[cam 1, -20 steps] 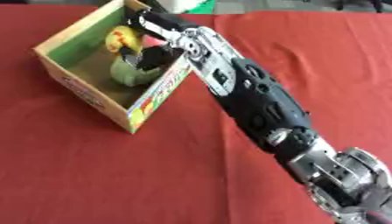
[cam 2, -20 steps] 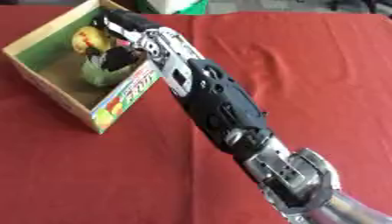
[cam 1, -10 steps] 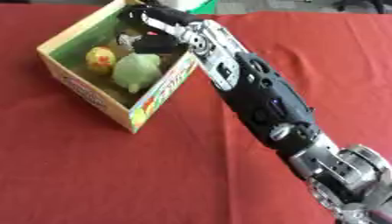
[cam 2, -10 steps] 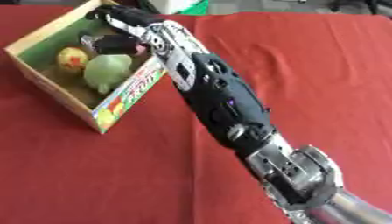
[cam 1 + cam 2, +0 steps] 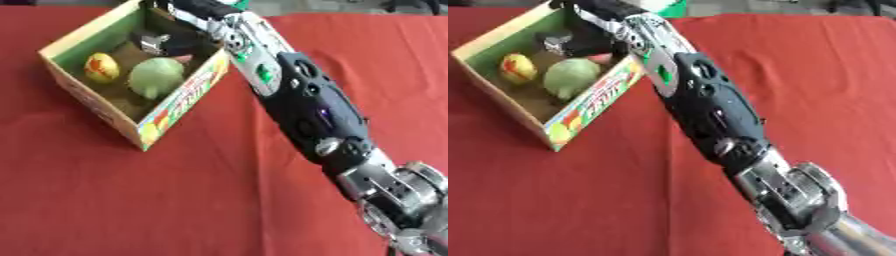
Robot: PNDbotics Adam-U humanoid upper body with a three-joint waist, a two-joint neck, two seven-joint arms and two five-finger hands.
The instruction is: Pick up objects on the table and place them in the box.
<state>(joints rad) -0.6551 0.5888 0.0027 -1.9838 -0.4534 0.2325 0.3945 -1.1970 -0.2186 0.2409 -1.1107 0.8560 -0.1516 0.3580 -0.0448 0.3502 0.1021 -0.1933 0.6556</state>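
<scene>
My right hand (image 5: 162,42) sits over the far inner corner of the open cardboard box w/ green lining (image 5: 79,36); can't tell if fingers are open or curled. The round pale-green fruit (image 5: 155,77) and yellow-red fruit (image 5: 101,67) lie on the box floor, just apart. I'd lift straight up, avoid clipping the wall, then scan the red tablecloth (image 5: 131,200) for more.

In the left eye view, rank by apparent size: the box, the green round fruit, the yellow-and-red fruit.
1. Box, by far the largest.
2. Green round fruit, lying inside the box.
3. Yellow-and-red fruit, also inside and clearly smaller than the green one.
</scene>
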